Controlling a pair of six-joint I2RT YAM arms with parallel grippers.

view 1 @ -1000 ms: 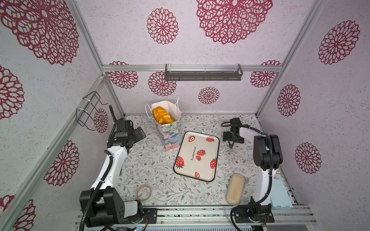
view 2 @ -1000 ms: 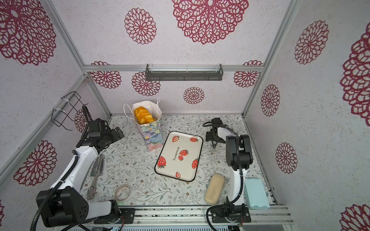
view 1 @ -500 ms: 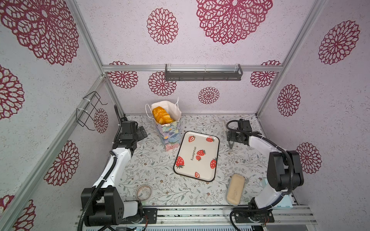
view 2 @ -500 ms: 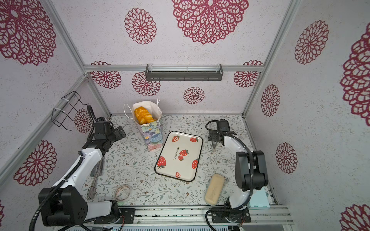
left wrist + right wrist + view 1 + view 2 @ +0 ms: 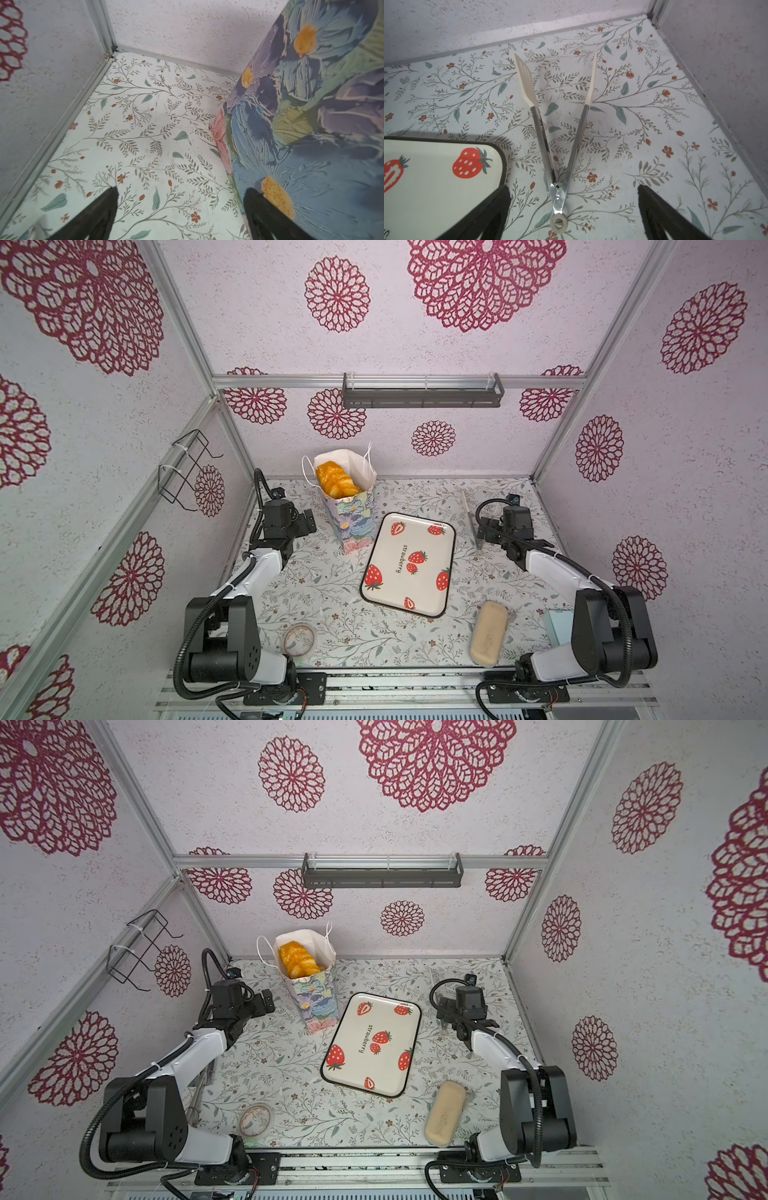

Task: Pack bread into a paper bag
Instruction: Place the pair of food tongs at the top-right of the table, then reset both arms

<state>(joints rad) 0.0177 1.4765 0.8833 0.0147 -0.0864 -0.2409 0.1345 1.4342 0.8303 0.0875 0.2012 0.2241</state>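
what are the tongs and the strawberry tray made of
Tongs: arms look like polished steel, bright and mirror-like; tips matte cream, probably silicone or nylon. Strawberry tray: glossy printed face, dark rim, likely enamelled metal or melamine; cannot tell which.

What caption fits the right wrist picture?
Open right gripper aimed at spread tongs lying on the floral table, beside the strawberry tray.

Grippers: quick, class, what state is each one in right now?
Left gripper: open, holding nothing, beside the bag.
Right gripper: open, holding nothing, by the tongs.
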